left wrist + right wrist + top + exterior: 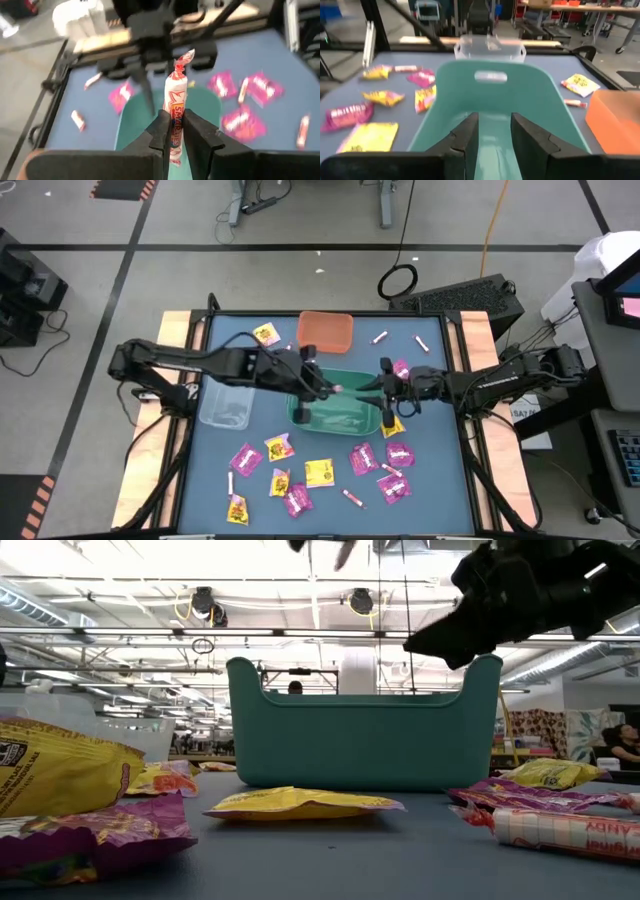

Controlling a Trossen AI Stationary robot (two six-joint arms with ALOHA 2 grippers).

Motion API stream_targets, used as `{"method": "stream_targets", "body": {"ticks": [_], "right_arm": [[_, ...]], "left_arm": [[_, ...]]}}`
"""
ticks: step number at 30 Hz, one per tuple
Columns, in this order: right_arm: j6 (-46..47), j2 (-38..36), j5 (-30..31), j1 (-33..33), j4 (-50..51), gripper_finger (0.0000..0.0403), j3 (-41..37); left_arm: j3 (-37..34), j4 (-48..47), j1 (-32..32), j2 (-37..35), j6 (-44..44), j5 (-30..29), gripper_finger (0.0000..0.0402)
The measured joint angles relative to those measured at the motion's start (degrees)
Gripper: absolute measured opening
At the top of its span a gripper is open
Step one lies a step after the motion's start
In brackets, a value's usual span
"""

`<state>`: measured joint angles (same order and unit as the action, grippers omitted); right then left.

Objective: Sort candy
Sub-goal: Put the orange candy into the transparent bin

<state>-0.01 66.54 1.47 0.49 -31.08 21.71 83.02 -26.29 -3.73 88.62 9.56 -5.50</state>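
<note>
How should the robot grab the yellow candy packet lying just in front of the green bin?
Probably from straight above, pinching across the short width of the yellow packet at its puffy middle. It lies flat on the table, so its thin edges offer little from the side.

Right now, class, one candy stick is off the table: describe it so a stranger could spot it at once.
Find the green bin mid-table. Above its left end, the left gripper has its jaws shut on a pink-white stick. Unlike every other candy lying on the mat, it is held up in the air.

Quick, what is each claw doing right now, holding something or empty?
Left gripper: shut on a pink-white candy stick, above the green bin.
Right gripper: open and empty, over the same bin.
</note>
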Motion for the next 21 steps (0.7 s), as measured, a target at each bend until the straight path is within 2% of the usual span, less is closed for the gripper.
{"method": "stream_targets", "body": {"ticks": [7, 10, 14, 21], "right_arm": [[-10.0, 0.0, 0.2, 0.0, -5.0, 0.0105, 0.0], [-12.7, 0.0, 0.2, -0.1, -6.5, 0.0105, 0.0], [-14.5, 0.0, 0.3, -0.9, -6.5, 0.0105, 0.0], [-13.9, 0.0, 0.3, -2.6, -6.2, 0.0105, 0.0]], "left_arm": [[-0.1, -11.5, 2.3, -1.6, -8.1, -2.3, 0.0049], [-2.9, -11.0, 1.7, -1.6, -8.5, -4.7, 0.0049], [-8.4, -6.0, 1.7, -2.3, -9.2, -5.8, 0.0049], [-19.4, 14.1, 1.2, -5.3, -12.0, -6.1, 0.0049]]}}
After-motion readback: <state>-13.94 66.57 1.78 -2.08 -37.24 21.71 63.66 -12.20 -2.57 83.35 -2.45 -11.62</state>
